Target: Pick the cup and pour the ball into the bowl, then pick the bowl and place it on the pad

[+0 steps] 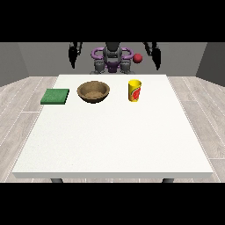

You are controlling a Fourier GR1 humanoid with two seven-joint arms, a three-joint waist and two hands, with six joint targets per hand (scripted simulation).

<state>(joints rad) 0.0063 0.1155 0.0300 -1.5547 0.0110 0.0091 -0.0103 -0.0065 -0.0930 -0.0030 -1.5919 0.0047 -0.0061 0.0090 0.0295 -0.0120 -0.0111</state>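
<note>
On the table, a bowl sits between pad and cup; a ball hangs beyond; I cannot tell either hand's state

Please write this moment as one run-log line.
cup: upright, untouched | bowl: on table | pad: bare | both hands: raised, away from table

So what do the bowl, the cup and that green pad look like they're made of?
The bowl looks wooden: brown, matte, with a mottled, grainy inside. The cup seems to be plastic or coated paper: smooth yellow wall with a red print. The pad looks like foam or cloth: flat, dull green, no shine.
</note>
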